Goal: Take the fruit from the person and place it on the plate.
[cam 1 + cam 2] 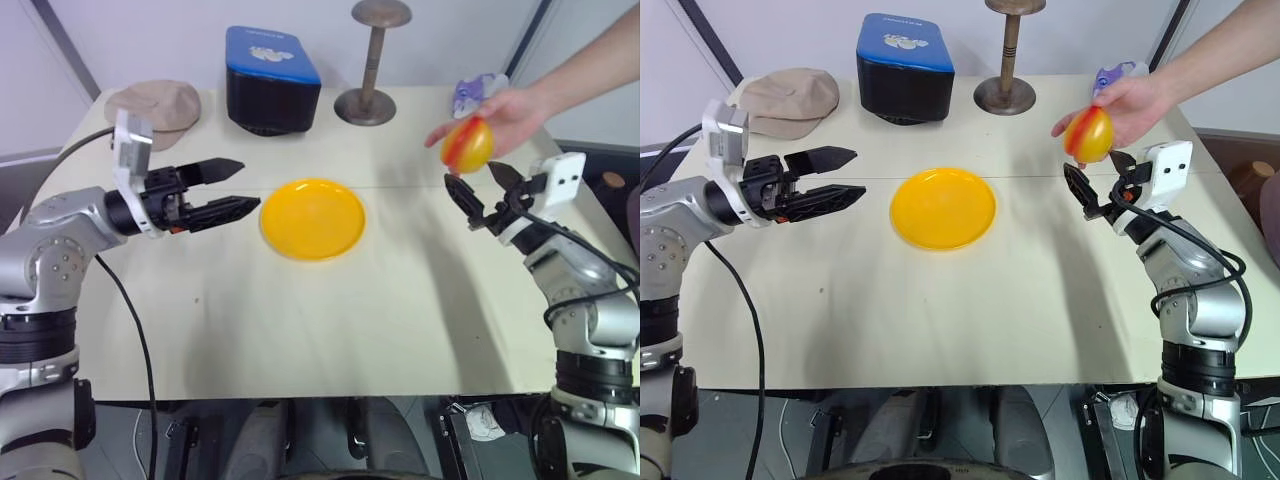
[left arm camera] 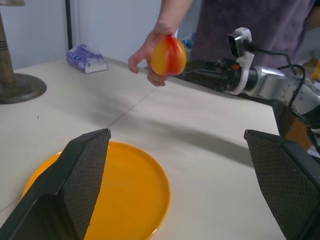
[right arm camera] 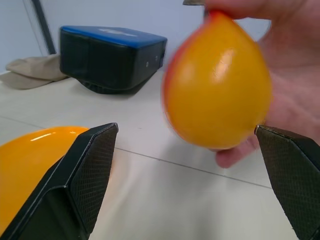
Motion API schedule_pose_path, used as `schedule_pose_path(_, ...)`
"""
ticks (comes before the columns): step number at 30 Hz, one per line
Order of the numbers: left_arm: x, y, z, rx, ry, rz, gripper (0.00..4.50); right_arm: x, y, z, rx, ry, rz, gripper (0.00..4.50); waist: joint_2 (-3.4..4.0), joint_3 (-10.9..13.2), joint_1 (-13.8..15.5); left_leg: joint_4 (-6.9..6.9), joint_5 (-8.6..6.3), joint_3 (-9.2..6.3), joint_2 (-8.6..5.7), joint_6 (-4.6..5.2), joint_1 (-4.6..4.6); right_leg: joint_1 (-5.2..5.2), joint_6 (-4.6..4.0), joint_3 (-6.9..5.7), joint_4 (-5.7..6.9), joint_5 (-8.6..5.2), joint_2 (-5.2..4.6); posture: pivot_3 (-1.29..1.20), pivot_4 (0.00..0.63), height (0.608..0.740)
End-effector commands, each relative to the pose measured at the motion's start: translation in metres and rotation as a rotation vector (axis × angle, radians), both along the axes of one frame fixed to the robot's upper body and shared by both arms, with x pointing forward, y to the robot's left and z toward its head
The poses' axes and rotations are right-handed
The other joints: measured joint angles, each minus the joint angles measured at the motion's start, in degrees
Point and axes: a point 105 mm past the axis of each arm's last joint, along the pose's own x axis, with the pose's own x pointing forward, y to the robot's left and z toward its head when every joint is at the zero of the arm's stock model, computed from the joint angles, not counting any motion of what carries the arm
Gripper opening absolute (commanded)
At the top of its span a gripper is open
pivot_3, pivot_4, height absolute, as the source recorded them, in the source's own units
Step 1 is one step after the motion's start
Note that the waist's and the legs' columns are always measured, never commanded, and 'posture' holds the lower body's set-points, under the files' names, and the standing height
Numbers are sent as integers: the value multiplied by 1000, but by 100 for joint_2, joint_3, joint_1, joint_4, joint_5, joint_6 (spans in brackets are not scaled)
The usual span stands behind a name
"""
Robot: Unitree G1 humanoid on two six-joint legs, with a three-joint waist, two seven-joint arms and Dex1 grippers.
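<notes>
Above the gaping right tool (image 1: pixel 1098 183), the person's hand (image 1: pixel 1135 105) holds a smooth yellow-orange, red-blushed fruit (image 1: pixel 1089 135).

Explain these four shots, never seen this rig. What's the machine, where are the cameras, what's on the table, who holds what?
It is a humanoid robot with two arms, each ending in a two-fingered black hand. Two pictures come from the head's stereo camera, looking down over a pale table. The other two come from wrist cameras, looking along each hand's fingers.

On the table: a yellow plate, a tan cap, a blue-topped black box, a wooden stand and a small purple packet.

A person's hand holds a yellow-red fruit just above the right hand, which is open and empty. The left hand, also open and empty, is beside the plate.
</notes>
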Motion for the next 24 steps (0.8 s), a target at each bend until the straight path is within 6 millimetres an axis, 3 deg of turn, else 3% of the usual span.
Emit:
schedule_pose_path(1, -6, 2, 11, 0, -62, 11, 4487, 7, -5, 14, -28, -73, -20, 4500, 0, 0, -12, 0, 0, 0, 0, 0, 0, -1, 3, 0, 1, 2, 0, 0, 150, 740)
schedule_pose_path(14, -12, 5, 6, 4, -61, 65, 4487, 35, -1, 24, -46, -115, 10, 4500, 0, 0, -7, -1, 0, 10, 1, 0, 1, -3, 10, 7, 3, 6, -1, 0, 150, 740)
schedule_pose_path(18, -13, 6, 6, 0, -64, 79, 4500, 34, -1, 25, -41, -125, 18, 3305, 1, 0, -7, -1, 0, 10, 1, 0, 1, -4, 10, 7, 4, 6, -1, 0, 150, 740)
schedule_pose_path(24, -13, 6, 5, -1, -65, 90, 4500, 34, 2, 27, -57, -127, 23, 3280, 1, 0, -6, -1, 0, 10, 1, 0, 1, -4, 10, 8, 4, 6, -1, 0, 150, 740)
